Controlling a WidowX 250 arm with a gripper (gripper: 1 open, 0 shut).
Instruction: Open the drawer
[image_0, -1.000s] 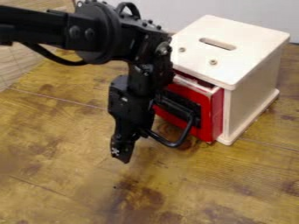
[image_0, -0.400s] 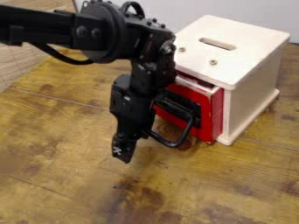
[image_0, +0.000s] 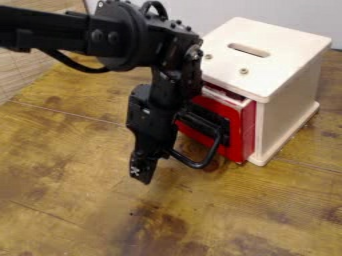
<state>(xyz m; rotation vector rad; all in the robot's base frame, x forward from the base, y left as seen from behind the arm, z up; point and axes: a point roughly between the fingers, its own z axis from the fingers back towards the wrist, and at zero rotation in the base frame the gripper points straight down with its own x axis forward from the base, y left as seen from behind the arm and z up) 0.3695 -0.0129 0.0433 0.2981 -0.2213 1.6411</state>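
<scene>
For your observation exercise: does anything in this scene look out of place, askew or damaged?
Nothing stands out. The red drawer sits slightly pulled out of the white box, squarely, its black handle intact beside the claw. The wooden table looks stained.

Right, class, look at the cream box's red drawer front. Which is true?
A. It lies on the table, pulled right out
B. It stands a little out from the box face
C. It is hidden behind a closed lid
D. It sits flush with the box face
B: the red drawer juts slightly from the cream box, its black loop handle pointing toward the arm.
</scene>
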